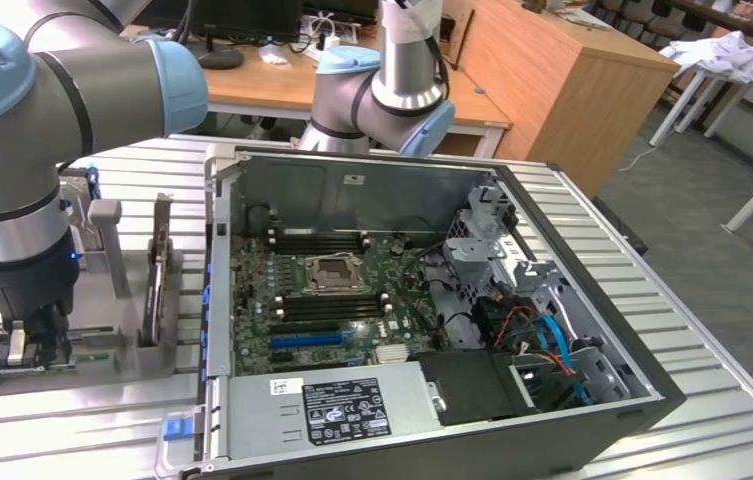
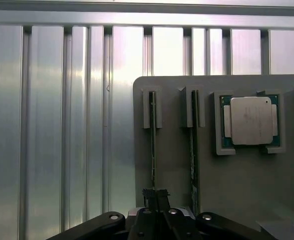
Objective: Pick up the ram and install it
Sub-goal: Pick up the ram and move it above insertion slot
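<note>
Plainly, the ram [image 2: 152, 150] is a very thin, dark stick standing on its long edge in the grey holder [image 2: 171, 125]. It sits in the slot nearest the holder's outer rim, with one end lodged in a small grey bracket. The gripper [image 2: 155, 194] sits over its other end, and the fingers [image 2: 147, 194] are drawn almost together with the stick's edge pinched between them. A second stick [image 2: 193, 150], greener and a little thicker with a pale label near one end, stands in the holder's next slot, parallel to the ram and apart from it. A square silver processor chip [image 2: 250, 120] lies in a recess further into the holder beyond that. From this edge-on angle the ram's flat faces cannot be made out, and the end under the fingers is covered by them. In the exterior view the gripper [image 1: 27, 350] is down on the holder at that view's left, and the arm's thick body hides much of the holder. The ribbed metal worktop [image 2: 47, 150] runs alongside the holder's rim on the ram's side, giving open room there, whereas the second stick leaves a narrow lane on the other side. The open computer case [image 1: 349, 190] lies just beside the holder on the worktop, open side up.
</note>
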